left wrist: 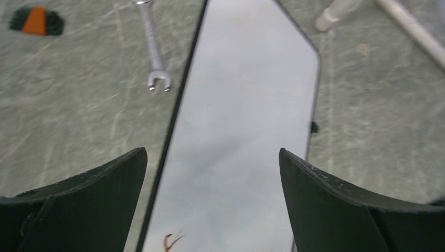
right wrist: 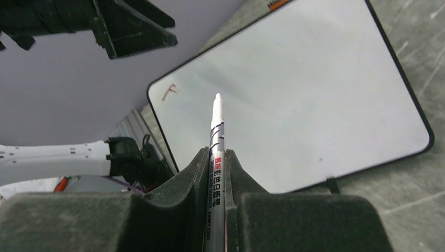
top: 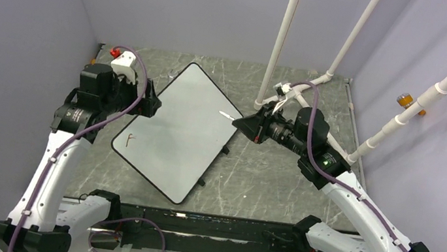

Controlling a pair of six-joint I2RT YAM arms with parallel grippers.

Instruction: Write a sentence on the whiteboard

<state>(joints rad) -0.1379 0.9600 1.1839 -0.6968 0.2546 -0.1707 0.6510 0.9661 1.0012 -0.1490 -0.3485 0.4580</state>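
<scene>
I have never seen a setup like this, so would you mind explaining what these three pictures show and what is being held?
These are two robot arms bolted to a table edge. One picture looks down from overhead; the other two come from cameras on each wrist. A whiteboard lies on the table, with one small reddish mark written near its corner. The right gripper is clamped on a white marker, its tip pointing toward the board. The left gripper is open and holds nothing, over the board's edge. A wrench lies beside the board.
</scene>
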